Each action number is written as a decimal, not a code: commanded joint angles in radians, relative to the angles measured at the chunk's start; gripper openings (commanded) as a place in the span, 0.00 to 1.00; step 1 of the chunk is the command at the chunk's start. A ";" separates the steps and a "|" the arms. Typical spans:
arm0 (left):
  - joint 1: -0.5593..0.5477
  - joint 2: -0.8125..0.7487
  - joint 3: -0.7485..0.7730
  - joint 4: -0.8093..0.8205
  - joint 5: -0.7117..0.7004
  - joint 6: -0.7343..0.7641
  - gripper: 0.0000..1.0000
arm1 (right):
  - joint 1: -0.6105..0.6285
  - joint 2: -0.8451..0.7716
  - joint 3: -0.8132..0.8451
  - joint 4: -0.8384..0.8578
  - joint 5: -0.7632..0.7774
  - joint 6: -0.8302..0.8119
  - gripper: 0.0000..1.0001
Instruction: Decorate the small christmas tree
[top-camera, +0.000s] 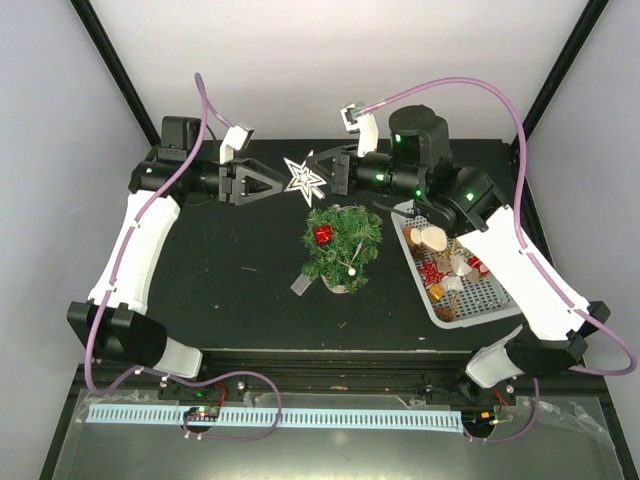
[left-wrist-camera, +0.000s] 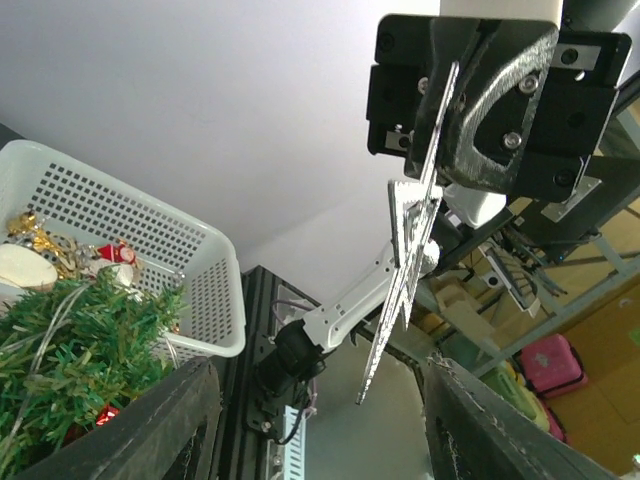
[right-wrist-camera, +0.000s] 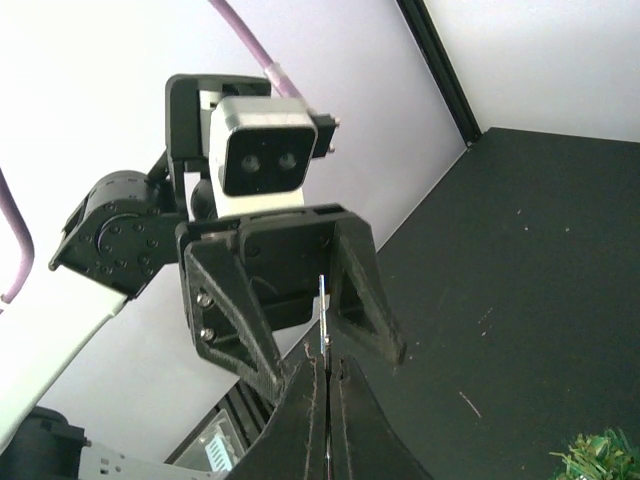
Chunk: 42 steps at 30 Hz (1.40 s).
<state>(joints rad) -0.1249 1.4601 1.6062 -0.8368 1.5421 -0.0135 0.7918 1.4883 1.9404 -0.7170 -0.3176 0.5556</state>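
No text, label, brand or number can be read anywhere in these views. Nothing shown carries legible writing.

The black table (top-camera: 230, 290) carries the small christmas tree (top-camera: 342, 245) and, beside it, a white basket (top-camera: 500, 302).

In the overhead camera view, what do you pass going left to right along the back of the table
left gripper with its jaws open → white star ornament → right gripper shut on the star → white basket of ornaments. The small christmas tree stands nearer, below the star.
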 joint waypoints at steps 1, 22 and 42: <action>-0.018 -0.045 -0.045 -0.005 0.217 0.025 0.58 | -0.008 0.026 -0.002 0.060 -0.017 0.013 0.01; -0.030 -0.059 -0.051 0.011 0.217 0.023 0.22 | -0.010 0.055 -0.057 0.160 -0.106 0.069 0.01; 0.005 0.022 -0.078 1.521 0.222 -1.301 0.02 | -0.010 -0.048 -0.176 0.087 -0.050 -0.007 0.01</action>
<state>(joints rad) -0.1596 1.4525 1.4212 0.4042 1.5742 -1.0729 0.7704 1.4910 1.8263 -0.4652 -0.3298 0.5846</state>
